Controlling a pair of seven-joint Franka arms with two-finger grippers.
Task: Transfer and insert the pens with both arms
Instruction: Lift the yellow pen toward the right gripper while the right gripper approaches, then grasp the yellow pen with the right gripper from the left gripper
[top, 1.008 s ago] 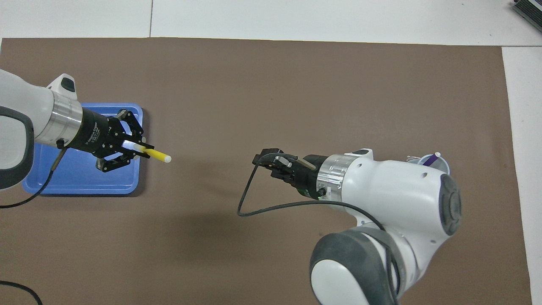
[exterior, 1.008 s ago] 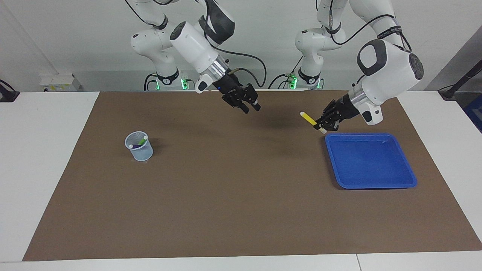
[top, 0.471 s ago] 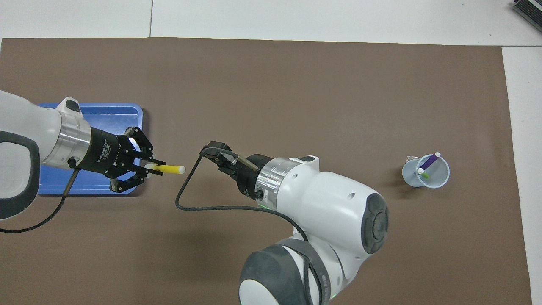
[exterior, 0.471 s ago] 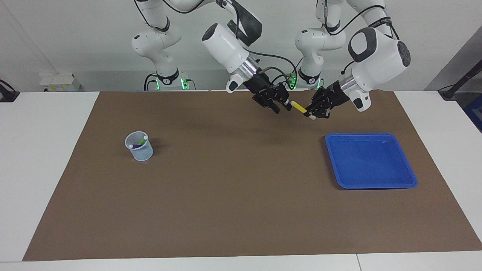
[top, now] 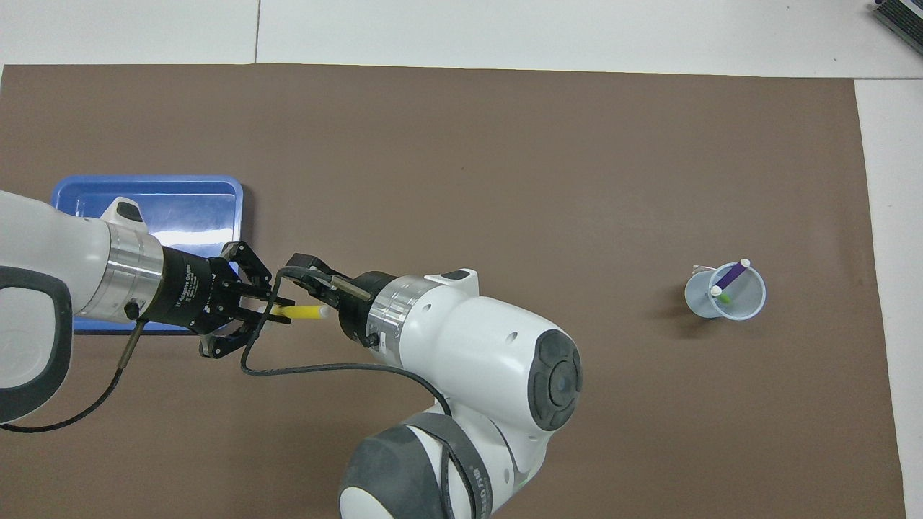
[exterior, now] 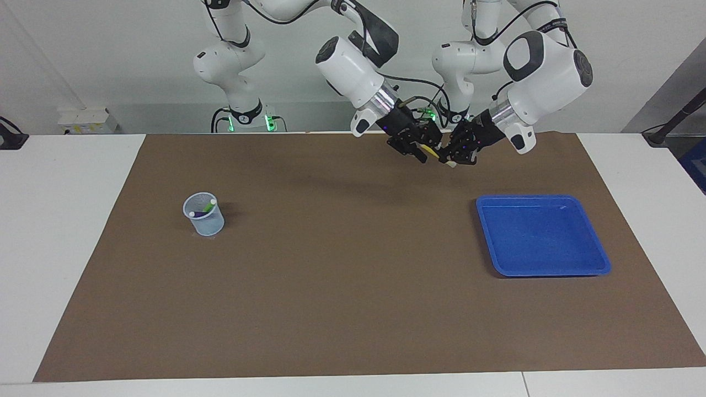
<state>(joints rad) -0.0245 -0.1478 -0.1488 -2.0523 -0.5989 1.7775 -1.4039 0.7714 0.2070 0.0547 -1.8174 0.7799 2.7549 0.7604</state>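
The yellow pen (exterior: 433,153) (top: 306,312) hangs level in the air over the brown mat, near the robots' edge and beside the blue tray (exterior: 543,259). My left gripper (exterior: 449,157) (top: 277,311) is shut on its yellow body. My right gripper (exterior: 424,151) (top: 328,308) has come up to the pen's free end, open, with its fingers on either side of that tip. The purple pen (top: 734,272) and the green pen (top: 721,296) stand in a pale blue cup (exterior: 204,219) toward the right arm's end of the table.
The blue tray (top: 148,189) holds nothing and lies toward the left arm's end, partly under the left arm in the overhead view. A black cable loops below the right wrist. The brown mat (exterior: 342,286) covers most of the white table.
Both arms have closed in on each other: the left carried the yellow pen away from the tray toward the robots' edge, and the right swung across from mid-table until its fingers reached the pen's tip.
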